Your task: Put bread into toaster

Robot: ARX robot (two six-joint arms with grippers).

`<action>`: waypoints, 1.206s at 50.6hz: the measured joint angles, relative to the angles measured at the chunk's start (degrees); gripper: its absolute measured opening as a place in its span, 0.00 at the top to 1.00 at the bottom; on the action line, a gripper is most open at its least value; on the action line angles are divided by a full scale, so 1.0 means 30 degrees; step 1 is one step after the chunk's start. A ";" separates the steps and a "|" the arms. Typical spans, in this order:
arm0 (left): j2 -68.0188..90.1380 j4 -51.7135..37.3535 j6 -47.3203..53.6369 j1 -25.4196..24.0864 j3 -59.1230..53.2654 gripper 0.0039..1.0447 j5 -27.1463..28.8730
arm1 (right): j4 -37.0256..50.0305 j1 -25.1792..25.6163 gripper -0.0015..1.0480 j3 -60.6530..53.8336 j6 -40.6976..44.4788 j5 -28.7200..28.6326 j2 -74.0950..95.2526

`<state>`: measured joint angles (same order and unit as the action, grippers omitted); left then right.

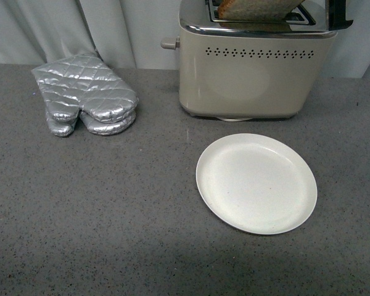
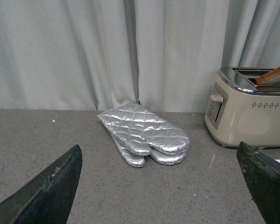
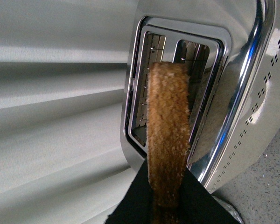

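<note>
Holding a flat light-brown wholemeal bread slice [image 3: 168, 140] tilted over the slots of the boxy beige chrome-topped toaster [image 1: 253, 80].
Clenching the slice's end with the right hand [image 3: 167, 189], far right on the grey speckled bench [image 1: 111, 234]; left hand [image 2: 158, 154] spread wide, empty, by silver quilted oven mitts [image 1: 86, 92], far left; round white plate [image 1: 256, 184] nearer.

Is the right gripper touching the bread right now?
Touching. Right wrist view: the right gripper has its jaws pressed on both faces of the bread.
</note>
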<state>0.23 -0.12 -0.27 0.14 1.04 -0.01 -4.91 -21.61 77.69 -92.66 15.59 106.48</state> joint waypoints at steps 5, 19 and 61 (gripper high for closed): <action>0.0000 0.0000 0.0000 0.0000 0.0000 0.06 0.0000 | 0.0058 0.0160 0.70 0.0379 0.0918 0.0299 0.0233; 0.0000 0.0000 0.0000 0.0000 0.0000 0.06 0.0000 | 0.1450 0.0423 0.13 -0.0051 0.5697 0.0525 -0.1486; -0.0007 0.0000 0.0000 0.0000 0.0000 0.06 0.0007 | 1.4039 0.2550 0.56 -1.9118 3.0279 -0.0612 -1.6378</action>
<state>0.21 -0.12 -0.27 0.14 1.04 0.01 37.21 -13.96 20.34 -1.83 13.76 57.34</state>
